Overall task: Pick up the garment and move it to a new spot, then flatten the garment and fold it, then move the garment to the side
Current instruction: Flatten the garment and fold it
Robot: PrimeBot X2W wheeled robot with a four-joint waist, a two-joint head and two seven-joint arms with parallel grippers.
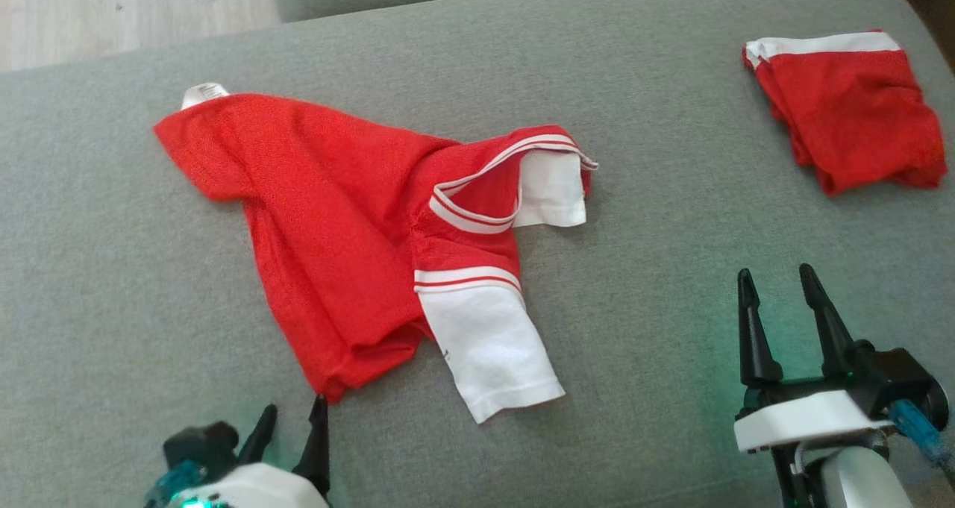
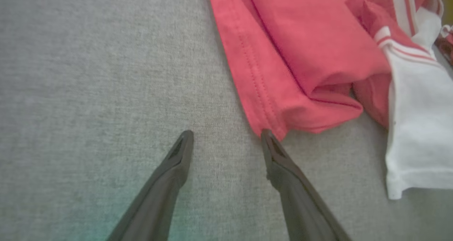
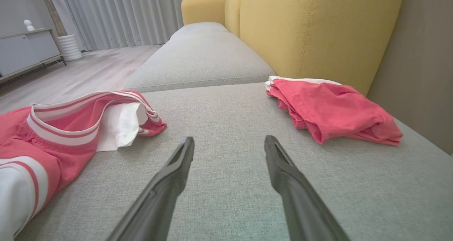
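The garment [image 1: 343,239] is a red shirt with white, red-striped sleeves, lying rumpled on the grey sofa seat [image 1: 112,284]; its hem corner points toward me. My left gripper [image 1: 295,415] stands open just short of that corner, nothing between its fingers; in the left wrist view its right fingertip [image 2: 267,136] sits at the edge of the garment's red hem [image 2: 283,92]. My right gripper [image 1: 780,288] is open over bare cushion at the lower right, well clear of the garment [image 3: 63,127].
A second red garment with a white band [image 1: 850,109] lies folded at the far right, near the yellow backrest [image 3: 311,32]. Another grey seat cushion [image 3: 201,57] continues beyond. Wooden floor [image 1: 112,8] lies past the cushion's far left edge.
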